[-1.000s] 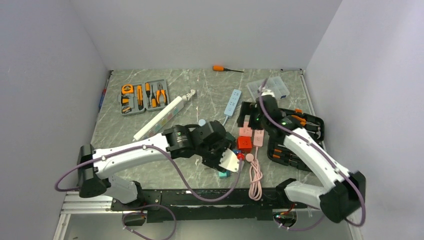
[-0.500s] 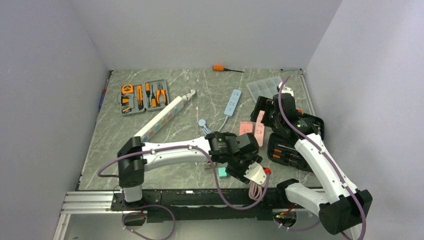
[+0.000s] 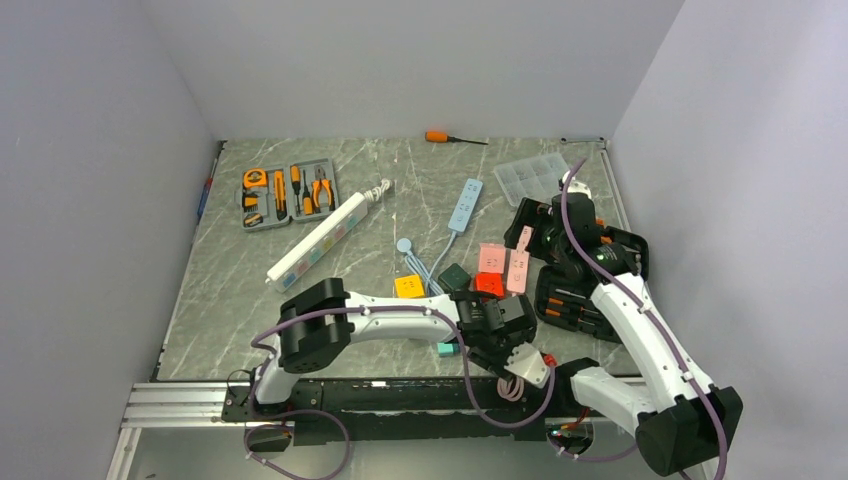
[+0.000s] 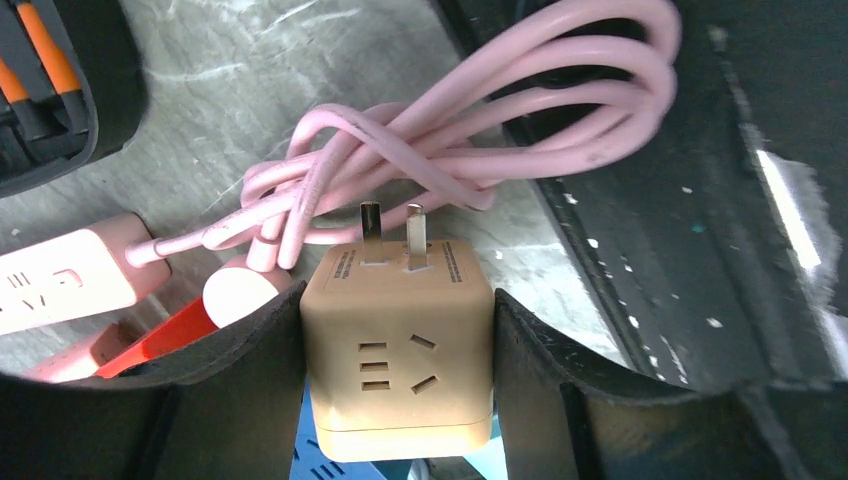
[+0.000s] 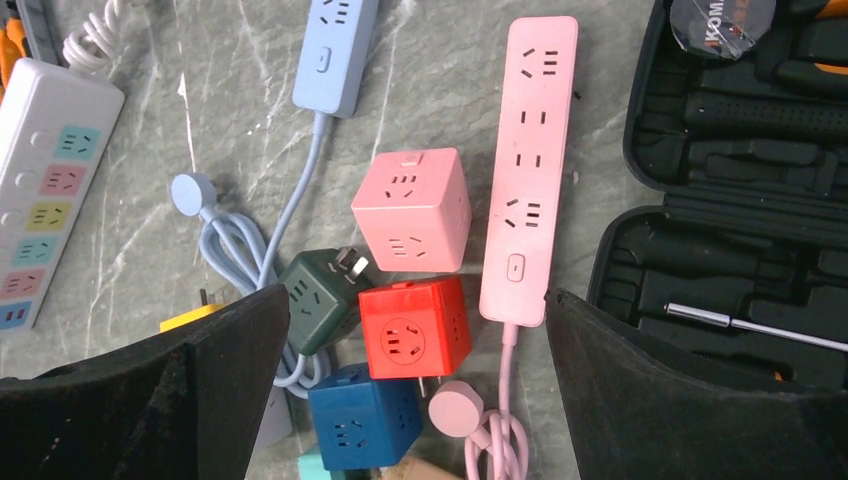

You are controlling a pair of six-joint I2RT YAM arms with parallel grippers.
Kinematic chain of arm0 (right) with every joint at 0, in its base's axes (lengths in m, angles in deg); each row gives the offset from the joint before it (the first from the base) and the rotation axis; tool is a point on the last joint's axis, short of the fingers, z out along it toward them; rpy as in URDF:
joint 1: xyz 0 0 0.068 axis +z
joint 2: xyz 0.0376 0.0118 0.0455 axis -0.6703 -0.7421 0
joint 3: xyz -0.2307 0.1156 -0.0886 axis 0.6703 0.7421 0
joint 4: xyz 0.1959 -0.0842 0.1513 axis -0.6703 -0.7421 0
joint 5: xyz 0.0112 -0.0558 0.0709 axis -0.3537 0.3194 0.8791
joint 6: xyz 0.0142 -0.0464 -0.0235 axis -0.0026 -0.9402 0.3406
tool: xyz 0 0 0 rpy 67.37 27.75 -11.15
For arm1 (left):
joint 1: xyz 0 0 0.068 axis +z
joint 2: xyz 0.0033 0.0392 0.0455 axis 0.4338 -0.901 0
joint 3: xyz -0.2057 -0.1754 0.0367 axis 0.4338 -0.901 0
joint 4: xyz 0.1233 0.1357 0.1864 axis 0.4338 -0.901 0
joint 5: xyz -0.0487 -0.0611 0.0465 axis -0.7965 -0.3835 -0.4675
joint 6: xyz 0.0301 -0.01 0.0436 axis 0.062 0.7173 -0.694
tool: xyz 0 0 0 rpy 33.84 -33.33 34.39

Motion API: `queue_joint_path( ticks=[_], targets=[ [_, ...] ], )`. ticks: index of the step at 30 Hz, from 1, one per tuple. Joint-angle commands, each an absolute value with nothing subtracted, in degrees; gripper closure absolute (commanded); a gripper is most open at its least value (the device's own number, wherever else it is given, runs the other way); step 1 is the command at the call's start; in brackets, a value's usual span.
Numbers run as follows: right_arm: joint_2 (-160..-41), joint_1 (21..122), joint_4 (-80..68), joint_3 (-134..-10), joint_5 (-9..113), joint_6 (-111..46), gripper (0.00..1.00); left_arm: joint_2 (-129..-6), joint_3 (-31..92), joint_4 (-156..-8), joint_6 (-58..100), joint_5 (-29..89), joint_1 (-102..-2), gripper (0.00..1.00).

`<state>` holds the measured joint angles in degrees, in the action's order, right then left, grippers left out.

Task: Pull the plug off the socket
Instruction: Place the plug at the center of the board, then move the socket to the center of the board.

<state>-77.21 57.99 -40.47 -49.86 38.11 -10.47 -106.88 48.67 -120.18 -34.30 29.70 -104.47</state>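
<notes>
Left gripper (image 4: 397, 300) pinching tan cube plug (image 4: 395, 385) between both pads. Two prongs bare, pointing away from palm, seated in no socket. Coiled pink cable (image 4: 470, 130) just beyond prongs. Right gripper (image 5: 412, 310) spread wide, gripping nothing. Pink power strip (image 5: 527, 170) and red cube socket (image 5: 414, 335) lie below, between its fingers.

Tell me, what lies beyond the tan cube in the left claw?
A bundled pink cord lies past the tan cube that the left gripper holds. A blue thing peeks out below; the cube covers most of it.
</notes>
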Motion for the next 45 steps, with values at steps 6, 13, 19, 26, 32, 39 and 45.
queue_joint_path(
  ticks=[6, 13, 19, 26, 32, 39, 45],
  targets=[
    [-75.2, 57.73, -37.17, -48.43, 40.44, -9.52, 0.0, -106.44, 46.25, -112.49, -30.58, 36.87, -101.77, 0.09],
    [-76.19, 57.74, -37.34, -49.29, 40.96, -9.72, 0.0, -100.84, 51.3, -121.99, -27.83, 34.58, -101.3, 0.01],
    [-77.59, 58.19, -37.27, -50.85, 41.56, -10.91, 0.0, -94.67, 65.16, -140.94, -21.07, 27.52, -96.83, 0.01],
    [-82.42, 64.97, -37.85, -54.85, 37.85, -11.27, 0.0, -84.23, 74.71, -157.6, -20.77, 23.06, -86.29, 0.01],
    [-88.8, 77.0, -39.43, -60.28, 30.35, -10.45, 0.0, -74.75, 75.34, -164.63, -20.07, 21.8, -77.51, 0.01],
    [-95.1, 90.94, -37.15, -56.57, 26.86, -6.52, 0.04, -66.21, 64.47, -162.29, -19.07, 16.26, -47.82, 0.01],
    [-102.4, 100.21, -37.36, -54.77, 22.27, -3.27, 0.58, -62.55, 48.21, -152.15, -15.26, 22.03, -33.41, 0.01]
  ],
)
